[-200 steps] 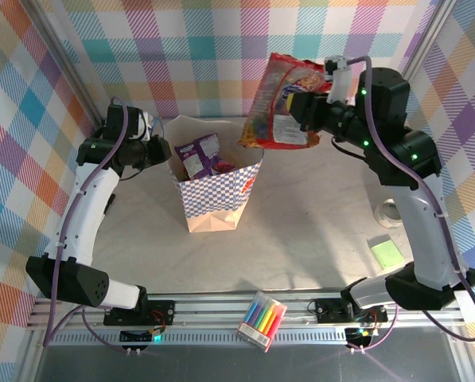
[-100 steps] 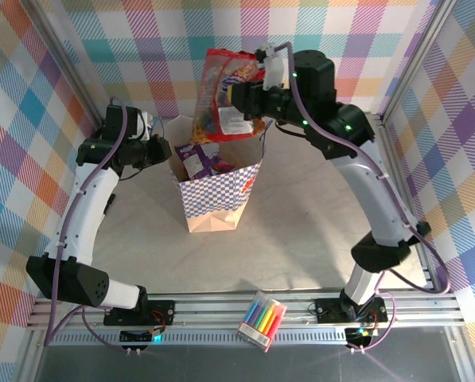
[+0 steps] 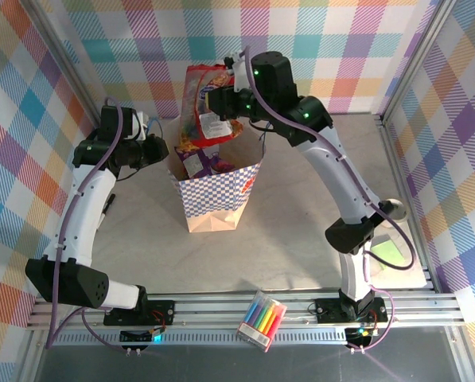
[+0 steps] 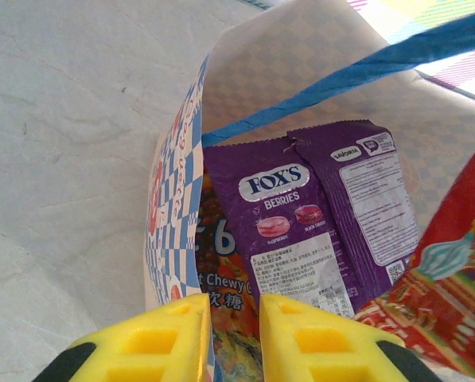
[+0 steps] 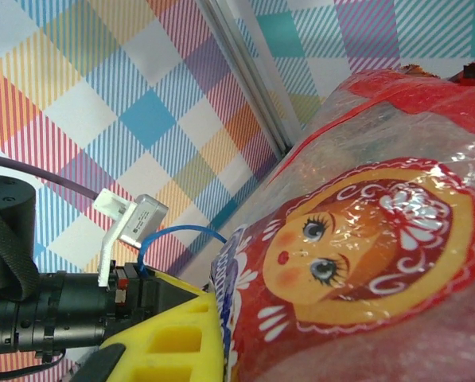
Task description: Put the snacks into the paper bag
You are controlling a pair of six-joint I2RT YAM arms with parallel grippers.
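Currently, the bag [image 3: 216,187] stands upright on the table [image 3: 285,239] with a purple packet [image 4: 317,223] inside. Above its mouth hangs a red packet [image 3: 196,86], clenched by the right gripper [image 3: 216,102], whose arm arches over from the bag's right. The left gripper [image 4: 235,309] is part open at the bag's left rim. Plaid walls [image 3: 142,48] rise behind the bag.

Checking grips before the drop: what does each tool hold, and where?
Right tool grips the red snack packet by its side edge; left tool holds nothing, part open at the paper bag's rim.

Pastel plaid walls [image 3: 317,40] enclose a pale marbled tabletop [image 3: 301,239], aluminium rail [image 3: 213,307] in front.
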